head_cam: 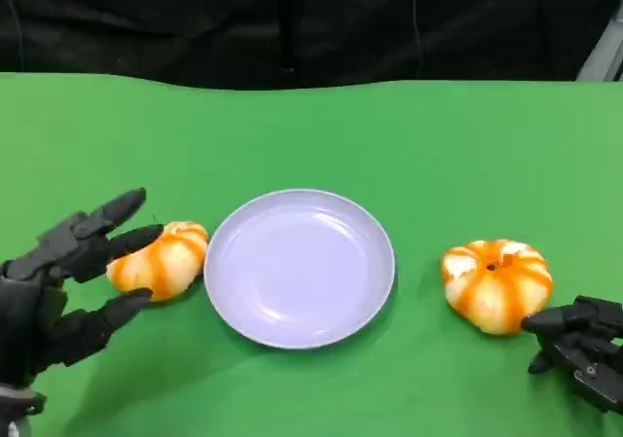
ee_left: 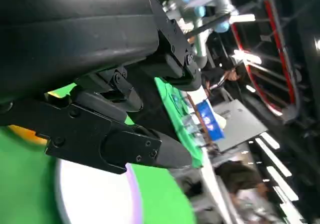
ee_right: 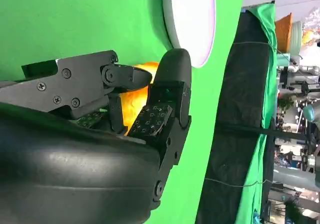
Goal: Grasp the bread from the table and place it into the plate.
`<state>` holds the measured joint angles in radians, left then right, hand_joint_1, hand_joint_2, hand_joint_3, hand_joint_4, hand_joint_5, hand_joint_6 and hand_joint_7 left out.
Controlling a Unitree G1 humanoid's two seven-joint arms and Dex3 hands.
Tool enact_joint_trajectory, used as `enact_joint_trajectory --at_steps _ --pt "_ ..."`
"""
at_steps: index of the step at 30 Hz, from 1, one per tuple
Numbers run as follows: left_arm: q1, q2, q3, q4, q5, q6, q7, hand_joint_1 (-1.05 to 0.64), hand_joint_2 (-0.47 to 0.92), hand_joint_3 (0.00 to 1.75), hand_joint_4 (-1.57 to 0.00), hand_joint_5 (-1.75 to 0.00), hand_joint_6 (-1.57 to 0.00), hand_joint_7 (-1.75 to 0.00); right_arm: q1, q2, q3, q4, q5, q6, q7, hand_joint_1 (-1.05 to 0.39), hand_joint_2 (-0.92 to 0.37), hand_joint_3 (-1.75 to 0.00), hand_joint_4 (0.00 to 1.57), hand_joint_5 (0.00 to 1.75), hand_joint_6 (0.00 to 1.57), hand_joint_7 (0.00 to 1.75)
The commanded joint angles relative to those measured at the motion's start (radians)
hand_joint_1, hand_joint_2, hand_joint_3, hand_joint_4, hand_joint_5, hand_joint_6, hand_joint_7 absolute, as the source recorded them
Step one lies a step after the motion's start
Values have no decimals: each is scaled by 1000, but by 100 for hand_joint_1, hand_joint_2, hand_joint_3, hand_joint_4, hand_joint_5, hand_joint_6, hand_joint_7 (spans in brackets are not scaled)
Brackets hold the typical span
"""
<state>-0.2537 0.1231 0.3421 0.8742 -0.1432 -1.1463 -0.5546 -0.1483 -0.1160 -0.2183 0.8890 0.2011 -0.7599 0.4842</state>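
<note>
A pale lilac plate (head_cam: 299,267) lies empty in the middle of the green table. Left of it sits an orange-striped bread (head_cam: 161,260); my left hand (head_cam: 58,281) is beside it with fingers spread, one fingertip over the bread's top and the thumb low at its near side, not closed on it. A second striped bread (head_cam: 496,283) sits right of the plate, with my right hand (head_cam: 584,345) just to the right of it, fingers half bent and holding nothing. The left wrist view shows my left hand (ee_left: 100,134), the plate's rim (ee_left: 95,199) and a sliver of bread (ee_left: 25,133). The right wrist view shows bread (ee_right: 132,102) past my right hand (ee_right: 125,134).
The green table (head_cam: 321,135) runs back to a black curtain (head_cam: 292,18) along its far edge. The right wrist view also catches the plate (ee_right: 192,19) beyond the bread. Blurred room clutter and a person (ee_left: 225,77) appear far off in the left wrist view.
</note>
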Motion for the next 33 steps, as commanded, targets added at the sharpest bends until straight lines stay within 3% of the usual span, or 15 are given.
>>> enact_joint_trajectory --at_steps 1,7,14,22,33 --pt "8 59 -3 4 300 -61 261 -73 92 22 -73 -4 -63 -3 -4 -17 -4 4 8 -5 3 0 -92 -39 76 136 99 59" --pt "15 143 -85 -33 703 13 678 -72 92 20 -69 -1 -63 -2 -9 -18 -6 11 9 -12 12 1 -92 -40 75 137 99 60" --pt "-23 232 -267 -17 933 156 1046 -74 92 16 -68 0 -65 -2 -14 -17 -7 14 12 -5 16 0 -92 -40 75 137 98 61" --pt "-91 282 -444 30 989 332 1208 -78 92 14 -67 0 -65 -1 -16 -16 -11 20 15 -13 20 0 -92 -39 76 137 98 62" --pt "-181 298 -592 126 960 439 1258 -80 92 17 -66 0 -66 -1 -16 -14 -11 21 17 -11 26 0 -92 -38 76 138 98 64"
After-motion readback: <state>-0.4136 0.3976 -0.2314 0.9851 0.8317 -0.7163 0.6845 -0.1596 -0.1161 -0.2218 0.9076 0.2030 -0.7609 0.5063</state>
